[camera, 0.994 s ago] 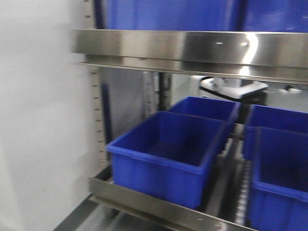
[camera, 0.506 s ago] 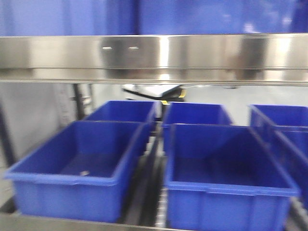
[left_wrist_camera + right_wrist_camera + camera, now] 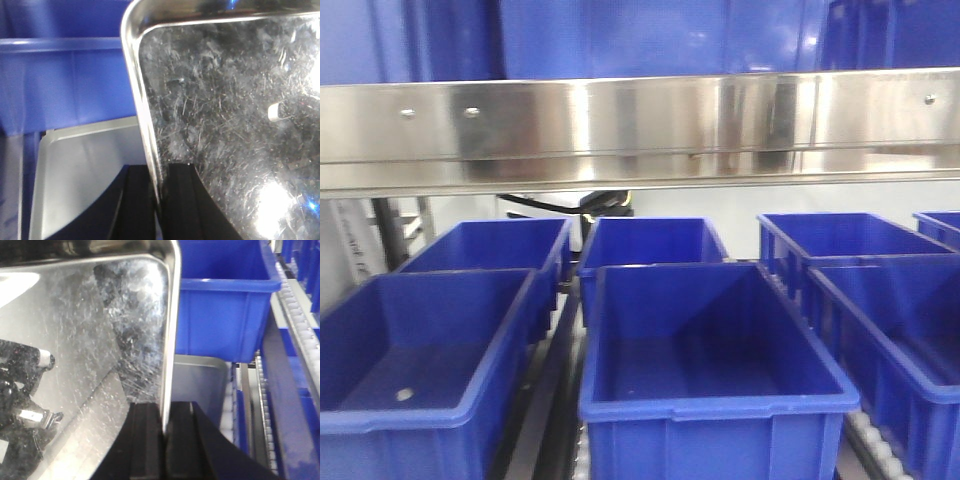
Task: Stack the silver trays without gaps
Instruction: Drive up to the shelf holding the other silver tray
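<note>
Holding the upper silver tray [image 3: 225, 125], pinched at opposite rims by the left gripper [image 3: 156, 200] and right gripper [image 3: 162, 440], over the lower silver tray [image 3: 80, 165]; next, probably lowering it level and aligned to nest.

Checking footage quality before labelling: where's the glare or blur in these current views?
Front view: fairly sharp, with bright streaks on the steel rail. Left wrist view: the held silver tray looks scratched, with a white hotspot at lower right. Right wrist view: the tray mirrors dark shapes, with glare at upper left.
</note>
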